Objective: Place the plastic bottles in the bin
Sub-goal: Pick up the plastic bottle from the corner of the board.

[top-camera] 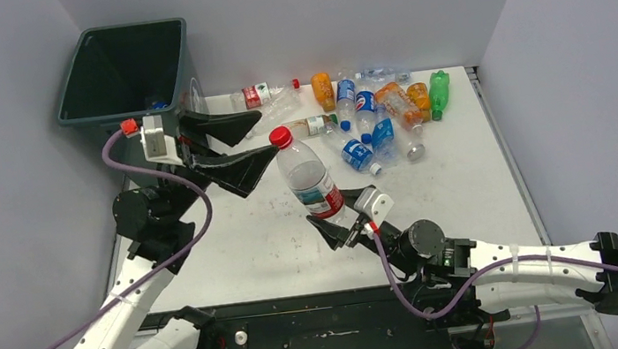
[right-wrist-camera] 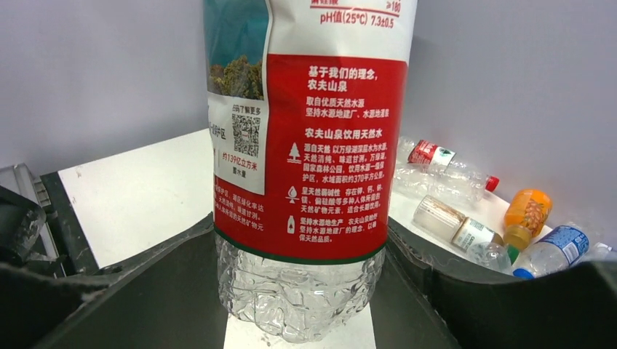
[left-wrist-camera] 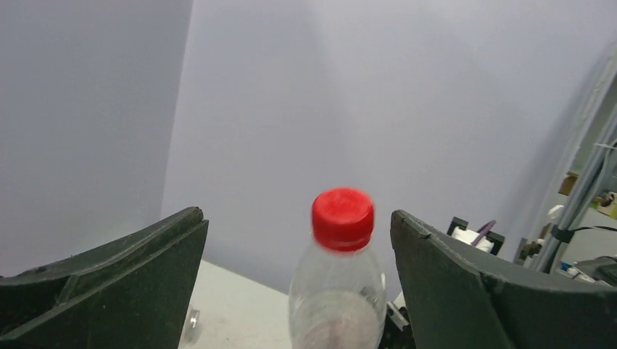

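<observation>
My right gripper (top-camera: 340, 224) is shut on the base of a clear bottle (top-camera: 309, 177) with a red label and red cap, holding it tilted above the table. The right wrist view shows its label and crumpled base (right-wrist-camera: 298, 291) between the jaws. My left gripper (top-camera: 265, 133) is open, its jaws either side of the red cap (left-wrist-camera: 343, 216) without touching. The dark green-grey bin (top-camera: 122, 68) stands at the far left corner. Several bottles (top-camera: 380, 112) lie in a heap at the table's far side.
The bottle heap also shows in the right wrist view (right-wrist-camera: 480, 211). Grey walls close in the left, back and right. A black rail (top-camera: 323, 315) runs along the table's near edge between the arm bases.
</observation>
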You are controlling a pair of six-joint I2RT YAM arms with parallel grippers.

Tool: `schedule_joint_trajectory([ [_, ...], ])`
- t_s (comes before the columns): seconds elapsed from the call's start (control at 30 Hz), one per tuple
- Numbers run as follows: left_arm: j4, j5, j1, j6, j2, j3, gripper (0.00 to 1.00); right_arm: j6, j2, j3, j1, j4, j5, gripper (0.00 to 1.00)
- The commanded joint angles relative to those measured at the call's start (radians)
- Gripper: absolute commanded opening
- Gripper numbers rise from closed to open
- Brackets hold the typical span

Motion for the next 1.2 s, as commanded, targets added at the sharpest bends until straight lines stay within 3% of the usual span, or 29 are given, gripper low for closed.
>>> schedule_joint_trajectory([
  [0.0,-0.041,0.099,0.003,-0.093,0.056,0.108,0.96,-0.022,0.008,-0.011,0.017,0.023,0.025,0.12],
  [0.3,0.057,0.118,0.004,-0.094,0.063,0.042,0.99,-0.012,0.044,0.004,0.024,0.024,0.028,0.11],
  [0.6,0.127,0.124,0.005,-0.132,0.058,-0.01,0.52,-0.009,0.072,0.024,0.028,-0.003,0.034,0.1],
  [0.7,0.21,0.121,0.005,-0.172,0.059,-0.055,0.47,-0.007,0.082,0.028,0.03,-0.02,0.036,0.1],
  [0.8,0.269,0.121,0.005,-0.178,0.053,-0.089,0.23,0.0,0.09,0.027,0.031,-0.031,0.038,0.11],
  [0.83,0.278,0.117,0.005,-0.173,0.049,-0.099,0.04,0.008,0.091,0.029,0.032,-0.037,0.04,0.15],
  [0.87,0.276,0.104,0.005,-0.167,0.043,-0.11,0.0,0.016,0.093,0.03,0.032,-0.045,0.044,0.21],
  [0.9,0.267,0.091,0.005,-0.155,0.035,-0.118,0.0,0.026,0.095,0.032,0.033,-0.052,0.05,0.33],
  [0.97,0.256,0.067,0.005,-0.131,0.02,-0.135,0.0,0.05,0.094,0.041,0.033,-0.068,0.048,0.69],
  [1.03,0.244,0.034,0.005,-0.104,0.005,-0.148,0.0,0.084,0.092,0.059,0.035,-0.107,0.042,0.95],
  [1.17,0.203,-0.046,0.005,-0.029,-0.033,-0.178,0.0,0.158,0.086,0.119,0.036,-0.214,-0.005,0.9],
])
